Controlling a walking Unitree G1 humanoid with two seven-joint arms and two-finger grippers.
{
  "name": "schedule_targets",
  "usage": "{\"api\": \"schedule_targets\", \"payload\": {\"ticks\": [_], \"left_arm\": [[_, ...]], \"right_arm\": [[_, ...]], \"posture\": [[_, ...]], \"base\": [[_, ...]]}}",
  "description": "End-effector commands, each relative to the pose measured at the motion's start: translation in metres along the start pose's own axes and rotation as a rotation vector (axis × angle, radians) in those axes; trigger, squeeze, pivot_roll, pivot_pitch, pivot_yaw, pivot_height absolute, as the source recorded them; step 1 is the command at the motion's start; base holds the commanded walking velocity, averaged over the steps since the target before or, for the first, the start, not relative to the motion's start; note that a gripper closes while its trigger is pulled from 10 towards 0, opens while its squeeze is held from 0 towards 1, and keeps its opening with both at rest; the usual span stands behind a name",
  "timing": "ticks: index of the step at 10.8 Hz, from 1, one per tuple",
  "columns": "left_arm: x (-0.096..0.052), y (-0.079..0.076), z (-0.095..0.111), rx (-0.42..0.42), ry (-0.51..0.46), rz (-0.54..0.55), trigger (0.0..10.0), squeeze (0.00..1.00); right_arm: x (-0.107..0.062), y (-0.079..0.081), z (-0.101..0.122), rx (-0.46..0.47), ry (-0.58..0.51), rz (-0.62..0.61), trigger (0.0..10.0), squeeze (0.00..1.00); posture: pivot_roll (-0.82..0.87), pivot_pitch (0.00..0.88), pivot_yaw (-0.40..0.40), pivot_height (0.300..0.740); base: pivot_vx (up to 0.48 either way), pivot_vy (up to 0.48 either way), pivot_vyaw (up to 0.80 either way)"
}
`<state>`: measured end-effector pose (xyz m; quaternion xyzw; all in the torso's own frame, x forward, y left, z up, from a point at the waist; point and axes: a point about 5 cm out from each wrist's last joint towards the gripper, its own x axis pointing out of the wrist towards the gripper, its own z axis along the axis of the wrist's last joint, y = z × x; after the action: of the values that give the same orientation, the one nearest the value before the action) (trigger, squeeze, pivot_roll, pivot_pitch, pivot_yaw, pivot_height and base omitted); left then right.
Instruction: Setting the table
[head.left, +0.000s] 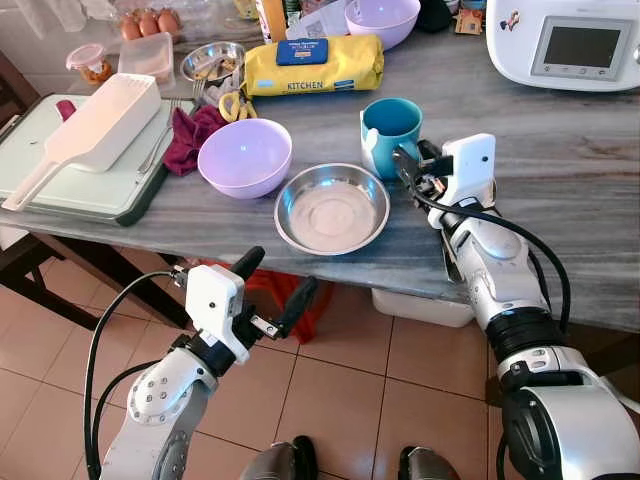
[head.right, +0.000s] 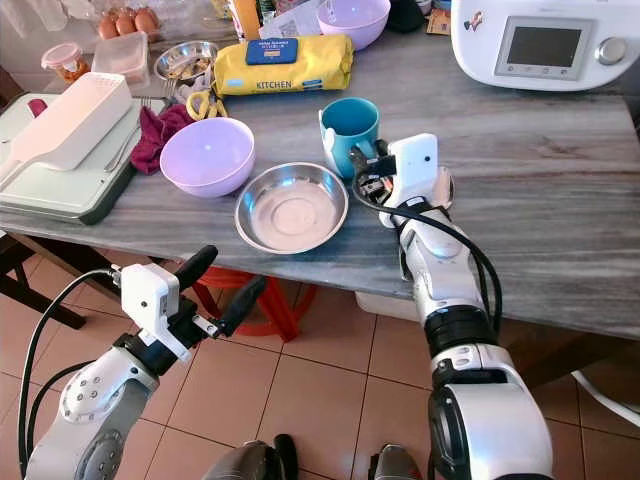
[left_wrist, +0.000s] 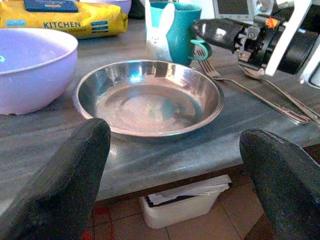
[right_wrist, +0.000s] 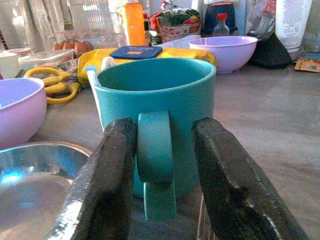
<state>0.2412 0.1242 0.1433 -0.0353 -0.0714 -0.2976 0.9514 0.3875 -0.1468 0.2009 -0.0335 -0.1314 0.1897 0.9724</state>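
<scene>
A teal mug (head.left: 390, 125) stands on the grey table (head.left: 560, 200), with a steel bowl (head.left: 332, 210) in front of it and a purple bowl (head.left: 245, 155) to the left. My right gripper (head.left: 415, 160) is at the mug's near side. In the right wrist view its open fingers (right_wrist: 112, 170) straddle the mug's handle (right_wrist: 155, 150), with a small gap on one side. A fork (left_wrist: 250, 87) and a spoon (left_wrist: 282, 95) lie on the table beneath that gripper. My left gripper (head.left: 278, 275) hangs open in front of the table's front edge, facing the steel bowl (left_wrist: 150, 95).
A green tray (head.left: 60, 190) with a white scoop (head.left: 95, 130) sits at the left, beside a maroon cloth (head.left: 190, 135) and yellow scissors (head.left: 235, 105). Behind are a yellow wipes pack (head.left: 313, 65), another purple bowl (head.left: 382, 18) and a white appliance (head.left: 570, 40). A white bin (head.left: 420, 305) stands under the table.
</scene>
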Motion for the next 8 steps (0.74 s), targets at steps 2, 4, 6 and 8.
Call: {"api": "schedule_targets", "payload": {"ticks": [2, 4, 6, 8], "left_arm": [[0.0, 0.001, -0.001, 0.004, 0.006, 0.004, 10.0, 0.0], [0.003, 0.003, -0.001, 0.01, 0.0, 0.004, 10.0, 0.0], [0.009, 0.006, 0.001, 0.015, -0.022, 0.009, 10.0, 0.0], [0.016, 0.006, 0.0, 0.008, -0.038, -0.001, 10.0, 0.0]], "right_arm": [[0.004, 0.0, 0.008, -0.011, -0.038, -0.008, 10.0, 1.0], [0.004, -0.006, 0.031, -0.047, -0.136, -0.044, 10.0, 1.0], [-0.014, -0.007, 0.049, -0.106, -0.212, -0.127, 10.0, 1.0], [-0.048, 0.003, 0.046, -0.157, -0.203, -0.21, 10.0, 1.0]], "posture": [[0.02, 0.218, 0.138, 0.74], [0.01, 0.196, 0.128, 0.74], [-0.02, 0.173, 0.113, 0.74], [-0.06, 0.159, 0.117, 0.74]], "base": [[0.0, 0.0, 0.0], [0.0, 0.0, 0.0], [0.0, 0.0, 0.0], [0.0, 0.0, 0.0]]}}
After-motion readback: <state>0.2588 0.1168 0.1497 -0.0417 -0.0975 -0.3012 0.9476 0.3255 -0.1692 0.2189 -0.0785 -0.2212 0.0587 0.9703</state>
